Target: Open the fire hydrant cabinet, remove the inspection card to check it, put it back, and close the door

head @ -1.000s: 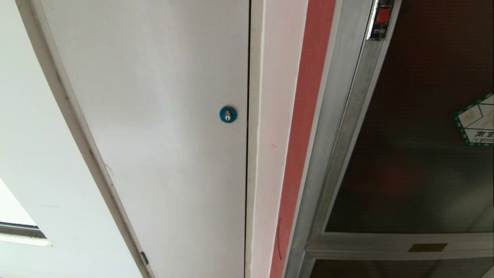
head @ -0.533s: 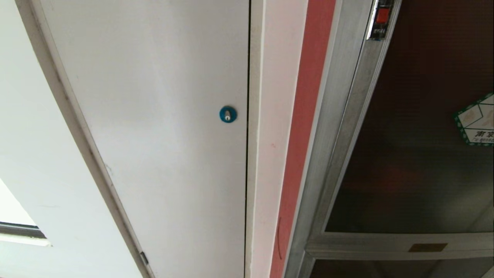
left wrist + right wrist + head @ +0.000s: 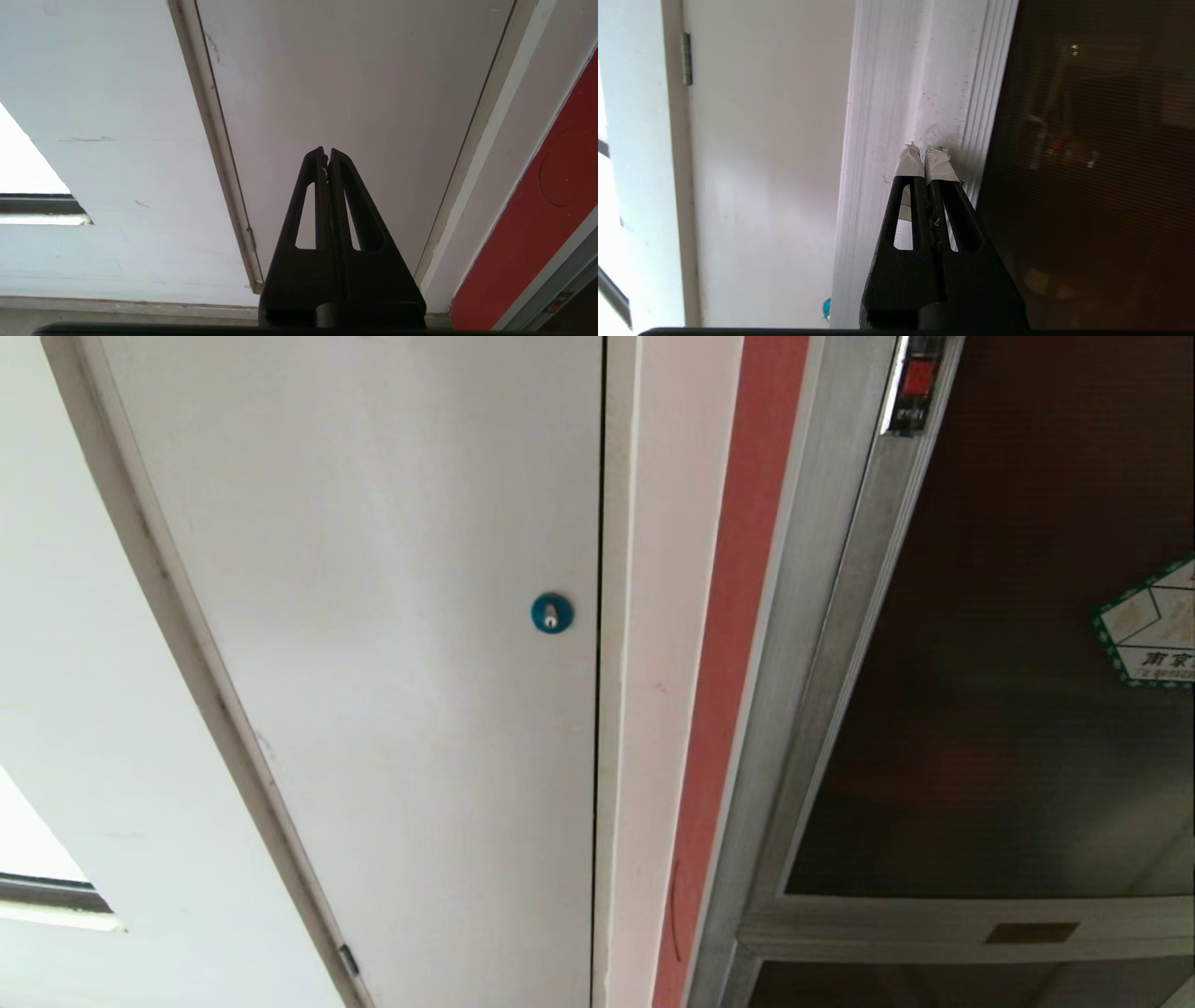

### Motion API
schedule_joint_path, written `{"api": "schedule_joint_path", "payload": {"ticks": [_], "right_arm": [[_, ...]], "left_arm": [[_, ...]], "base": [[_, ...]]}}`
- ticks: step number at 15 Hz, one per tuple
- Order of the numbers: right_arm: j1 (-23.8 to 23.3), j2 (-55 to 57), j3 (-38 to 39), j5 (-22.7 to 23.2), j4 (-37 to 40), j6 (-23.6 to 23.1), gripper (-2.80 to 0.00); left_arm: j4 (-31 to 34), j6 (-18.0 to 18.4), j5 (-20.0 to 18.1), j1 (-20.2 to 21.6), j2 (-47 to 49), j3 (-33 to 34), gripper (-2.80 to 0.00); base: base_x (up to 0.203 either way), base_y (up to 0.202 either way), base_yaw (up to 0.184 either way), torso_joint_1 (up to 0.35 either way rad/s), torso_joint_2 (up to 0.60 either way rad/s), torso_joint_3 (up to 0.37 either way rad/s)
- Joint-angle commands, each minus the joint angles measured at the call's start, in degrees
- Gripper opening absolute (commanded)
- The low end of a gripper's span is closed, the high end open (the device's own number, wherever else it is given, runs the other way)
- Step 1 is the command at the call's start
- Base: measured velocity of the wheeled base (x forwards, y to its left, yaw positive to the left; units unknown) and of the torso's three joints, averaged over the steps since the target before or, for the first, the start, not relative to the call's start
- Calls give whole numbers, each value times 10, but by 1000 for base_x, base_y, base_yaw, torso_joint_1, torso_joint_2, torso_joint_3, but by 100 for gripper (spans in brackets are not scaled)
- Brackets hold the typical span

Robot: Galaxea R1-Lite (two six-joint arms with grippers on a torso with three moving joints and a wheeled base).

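Both tools are pinched closed and empty; the right gripper (image 3: 926, 154) noses toward the fire hydrant cabinet (image 3: 822, 644) frame, presumably seeking the door (image 3: 1008, 644) latch (image 3: 918, 378) at one o'clock; the left gripper (image 3: 326, 156) idles.

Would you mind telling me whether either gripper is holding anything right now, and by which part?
Nothing is held. The left gripper and the right gripper are both shut on nothing; the right one points at the cabinet's silver frame.

Brushed, matt aluminium on the fire hydrant cabinet (image 3: 822, 644) frame; dark, glossy tinted glass in the door (image 3: 1008, 691); smooth matt paint on white door (image 3: 392, 644); papery tape on right fingertips (image 3: 941, 163).
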Motion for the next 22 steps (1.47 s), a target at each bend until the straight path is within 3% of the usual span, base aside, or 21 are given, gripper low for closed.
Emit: {"api": "schedule_joint_path", "payload": {"ticks": [1, 13, 16, 18, 20, 22], "right_arm": [[-7, 11, 0, -2, 1, 0, -280], [3, -12, 6, -17, 7, 0, -280], [20, -61, 49, -17, 10, 9, -280], [27, -96, 92, -16, 44, 12, -280], [29, -125, 112, -9, 137, 23, -280], [28, -128, 115, 7, 162, 40, -280]], "left_arm": [[-1, 0, 0, 0, 1, 4, -280], [0, 0, 0, 0, 1, 4, -280], [0, 0, 0, 0, 1, 4, -280], [0, 0, 0, 0, 1, 4, -280], [0, 0, 0, 0, 1, 4, -280], [0, 0, 0, 0, 1, 4, -280]], "base": [[0, 0, 0, 0, 0, 0], [0, 0, 0, 0, 0, 0], [0, 0, 0, 0, 0, 0], [0, 0, 0, 0, 0, 0], [0, 0, 0, 0, 0, 0], [0, 0, 0, 0, 0, 0]]}}
